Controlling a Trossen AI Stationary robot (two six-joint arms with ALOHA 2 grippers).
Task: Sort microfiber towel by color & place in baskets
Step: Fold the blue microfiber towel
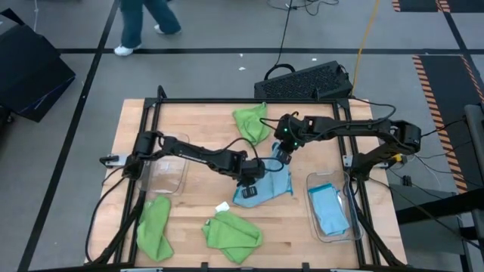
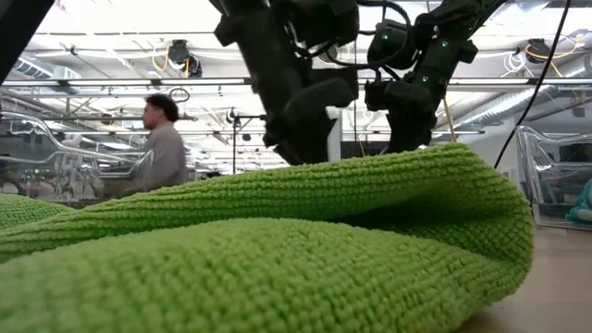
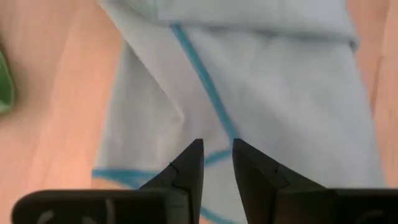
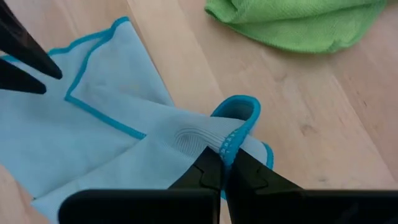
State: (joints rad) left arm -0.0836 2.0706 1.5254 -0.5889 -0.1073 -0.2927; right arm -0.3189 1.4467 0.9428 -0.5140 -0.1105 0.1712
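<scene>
Near the surface's (image 1: 204,151) left edge, an empty clear basket (image 1: 168,175), and in front of it, by the front-left corner, a lime green towel (image 1: 155,227). Further along the front edge, a second green towel (image 1: 233,234) with a white tag (image 1: 222,206) beside it. At the centre, a light blue towel (image 1: 266,186) partly folded over itself: left hand (image 3: 216,163) low over its left part, fingers (image 3: 189,165) slightly parted with the teal hem between them, not clearly gripping. Just beyond, right hand (image 4: 222,169) pressed together on a raised fold of the same blue towel's edge, pinching it. Toward the back edge, a third green towel (image 1: 252,122), close behind the right hand. By the front-right corner, a second clear basket (image 1: 314,198) holding blue cloth (image 1: 330,211). Off the back edge, a black crate (image 1: 306,81) on the floor.
</scene>
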